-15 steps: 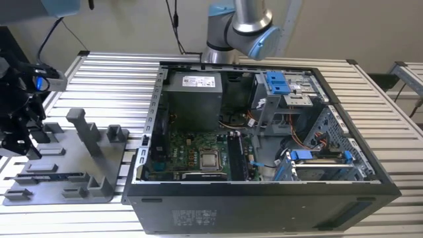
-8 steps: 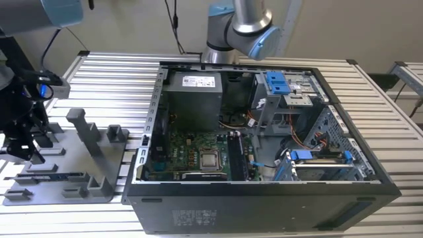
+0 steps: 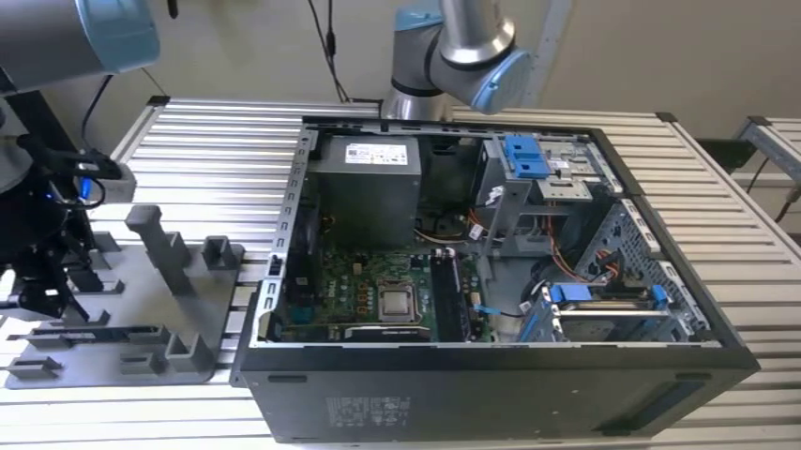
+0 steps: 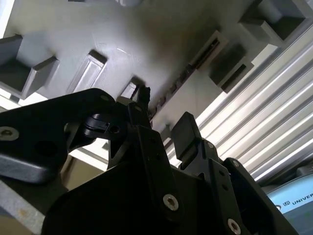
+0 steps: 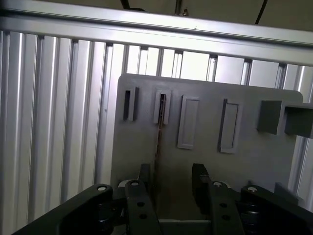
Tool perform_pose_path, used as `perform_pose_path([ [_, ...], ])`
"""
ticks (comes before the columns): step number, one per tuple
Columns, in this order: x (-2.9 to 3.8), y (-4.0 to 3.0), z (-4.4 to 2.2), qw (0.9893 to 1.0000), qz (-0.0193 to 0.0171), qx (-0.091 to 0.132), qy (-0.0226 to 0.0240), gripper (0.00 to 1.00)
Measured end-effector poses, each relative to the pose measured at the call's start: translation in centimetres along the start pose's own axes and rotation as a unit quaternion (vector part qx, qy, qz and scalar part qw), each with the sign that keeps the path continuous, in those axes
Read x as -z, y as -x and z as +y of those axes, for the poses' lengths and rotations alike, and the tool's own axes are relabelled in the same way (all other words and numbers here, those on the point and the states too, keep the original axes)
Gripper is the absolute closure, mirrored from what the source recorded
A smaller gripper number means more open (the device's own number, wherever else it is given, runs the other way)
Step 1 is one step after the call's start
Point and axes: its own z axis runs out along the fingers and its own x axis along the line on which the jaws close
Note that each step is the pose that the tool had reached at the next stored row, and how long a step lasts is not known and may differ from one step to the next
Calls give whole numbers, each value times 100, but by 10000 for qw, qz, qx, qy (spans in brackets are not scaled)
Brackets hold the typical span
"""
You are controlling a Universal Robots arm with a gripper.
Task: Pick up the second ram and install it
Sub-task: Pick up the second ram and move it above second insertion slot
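Exterior view: my gripper (image 3: 41, 281) hangs over the grey fixture plate (image 3: 138, 370) at the exterior view's left. The open computer case (image 3: 501, 394) stands just beside the plate's edge on the exterior view's right, with the slatted table (image 3: 213, 141) under both. Between me and the case, one tall post and several low holders stand on the plate.

In both wrist views my fingers (image 5: 198, 176) are spread apart and clamp nothing. The second ram (image 5: 158, 137) stands on edge in a plate slot. Its line runs between my fingers, close to one and with clear room to the other.

Writing: one white label (image 3: 379, 150) on the case's power supply, print too small to read.
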Motion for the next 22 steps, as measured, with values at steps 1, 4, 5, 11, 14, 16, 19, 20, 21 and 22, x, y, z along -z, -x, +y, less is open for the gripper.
perform_pose_path([
  [1, -14, -7, 2, 10000, 1, 0, 1, 52],
  [4, -61, -14, 11, 10000, 0, 0, 0, 52],
  [5, -75, -14, 14, 10000, 0, 0, 0, 52],
  [11, -161, -14, 37, 10000, 0, 0, 0, 52],
  [14, -204, -27, 46, 10000, 0, 0, 0, 52],
  [16, -230, -45, 50, 10000, 0, 0, 0, 52],
  [19, -271, -64, 53, 10000, 0, 0, 0, 52],
  [20, -283, -73, 55, 10000, 1, 0, 1, 52],
  [21, -295, -83, 56, 10000, 0, 0, 1, 52],
  [22, -307, -91, 56, 10000, -2, 0, 0, 52],
])
